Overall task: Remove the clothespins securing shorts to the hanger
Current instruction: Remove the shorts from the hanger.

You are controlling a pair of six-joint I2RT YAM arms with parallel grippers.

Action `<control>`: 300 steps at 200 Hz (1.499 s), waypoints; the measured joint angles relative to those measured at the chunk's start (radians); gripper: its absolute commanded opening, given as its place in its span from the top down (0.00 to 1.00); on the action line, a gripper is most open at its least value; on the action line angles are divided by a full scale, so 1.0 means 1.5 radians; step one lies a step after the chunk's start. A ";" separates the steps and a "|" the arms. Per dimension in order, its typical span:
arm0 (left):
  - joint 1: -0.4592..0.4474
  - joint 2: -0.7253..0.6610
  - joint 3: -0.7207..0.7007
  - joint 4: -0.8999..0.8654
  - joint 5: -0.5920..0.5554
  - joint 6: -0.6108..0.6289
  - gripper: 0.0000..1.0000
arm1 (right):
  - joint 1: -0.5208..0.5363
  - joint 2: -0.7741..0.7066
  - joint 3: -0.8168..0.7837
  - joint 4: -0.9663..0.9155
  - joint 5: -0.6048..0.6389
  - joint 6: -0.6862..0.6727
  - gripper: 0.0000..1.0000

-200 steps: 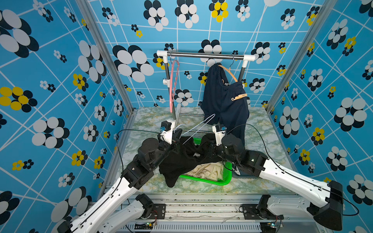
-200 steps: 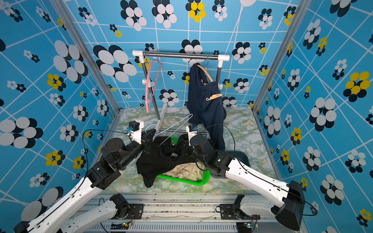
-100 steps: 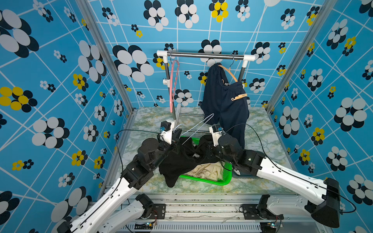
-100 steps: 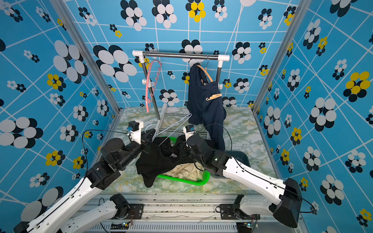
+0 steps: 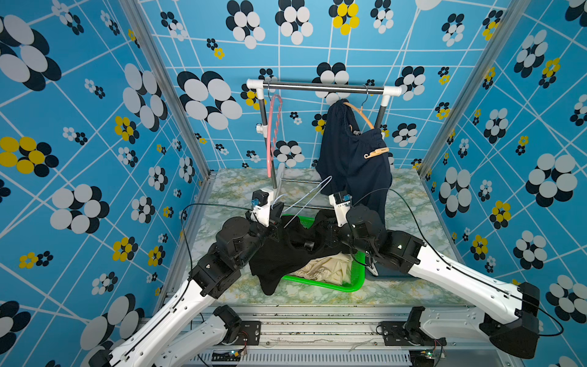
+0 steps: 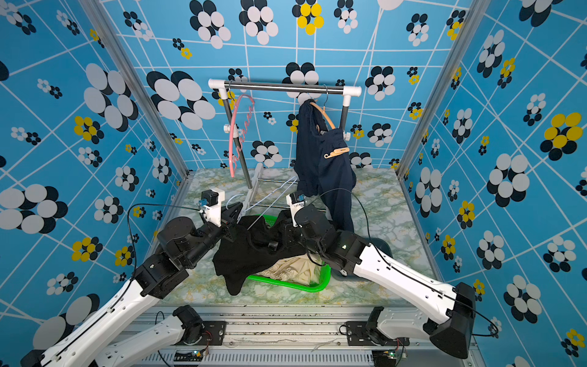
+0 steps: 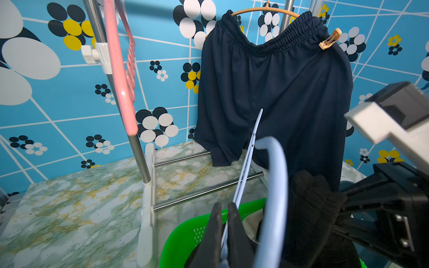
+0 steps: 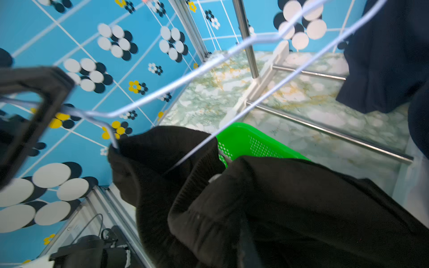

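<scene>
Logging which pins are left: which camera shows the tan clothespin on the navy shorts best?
The left wrist view: the tan clothespin is largest there, plainly clipped on the waistband of the navy shorts. In both top views the clothespin is small. The right wrist view misses it.

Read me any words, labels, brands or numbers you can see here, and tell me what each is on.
None can be read in any view.
pink hanger: raised pattern along its arm, maybe lettering, too blurred to read.
left wrist camera: small blue patch on its housing, too small to read.
</scene>
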 measured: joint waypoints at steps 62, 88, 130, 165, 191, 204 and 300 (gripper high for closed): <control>0.009 -0.021 0.024 -0.006 -0.017 0.002 1.00 | 0.077 0.082 0.193 -0.067 -0.018 -0.085 1.00; 0.010 -0.024 0.027 -0.007 -0.018 0.001 1.00 | 0.097 0.102 0.252 -0.102 -0.018 -0.112 1.00; 0.010 -0.022 0.027 -0.007 -0.018 0.001 1.00 | 0.103 0.095 0.239 -0.110 0.003 -0.120 1.00; 0.012 -0.008 0.033 -0.010 -0.008 0.002 1.00 | 0.103 0.070 0.152 -0.120 0.078 -0.106 1.00; 0.014 0.002 0.035 -0.013 0.008 0.001 1.00 | 0.091 0.066 0.104 -0.140 0.117 -0.073 1.00; 0.014 0.008 0.037 -0.015 0.018 0.001 1.00 | 0.078 0.066 0.081 -0.150 0.128 -0.055 1.00; 0.014 0.098 0.081 -0.060 0.106 -0.005 1.00 | -0.070 0.061 -0.113 -0.156 0.142 0.078 1.00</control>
